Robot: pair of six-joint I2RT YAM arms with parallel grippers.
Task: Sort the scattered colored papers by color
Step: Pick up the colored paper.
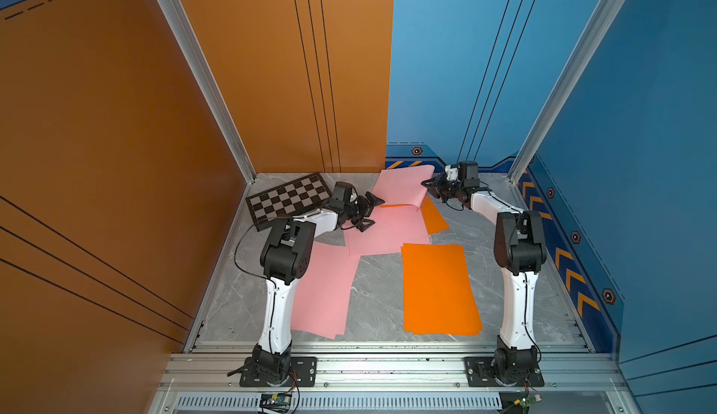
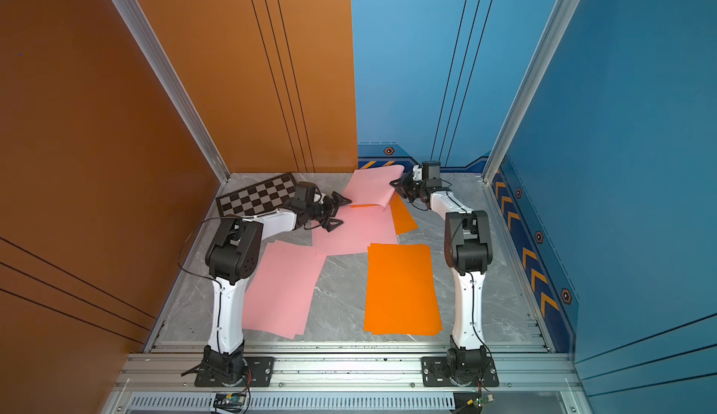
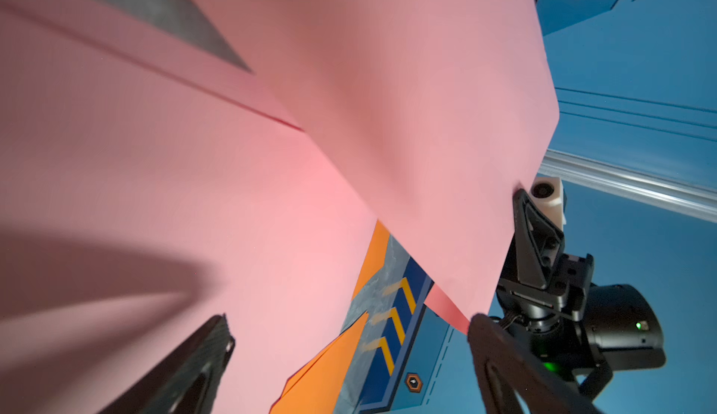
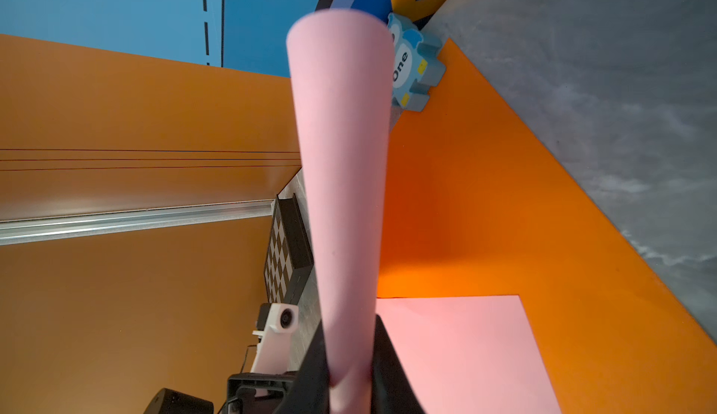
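Paper is lying in two piles nearest the arm bases: in both top views the pink pile (image 1: pixel 326 292) is sitting at lower centre-left of the table (image 1: pixel 376 288) and the orange pile (image 1: pixel 440 290) at lower centre-right. They are well apart, which suggests these are serving as the two sorting spots. Just above them in the frame a loose pink sheet (image 1: pixel 388 229) is lying flat, its lower corner meeting the pink pile. The left gripper (image 1: pixel 370 212) is hovering at that sheet's left edge with jaws spread wide and nothing between them, probably waiting its turn. Higher up, the right gripper (image 1: pixel 428 185) is pinching the right edge of a lifted pink sheet (image 1: pixel 401 187), jaws closed on it, so the paper is curling up off the table. That lift is uncovering an orange sheet (image 1: pixel 436 218) underneath, likely the reason for peeling pink away first. Farthest back, a checkered board (image 1: pixel 289 198) is lying at upper left of the table. In the right wrist view a blue foam block (image 4: pixel 417 67) is sitting against the wall.
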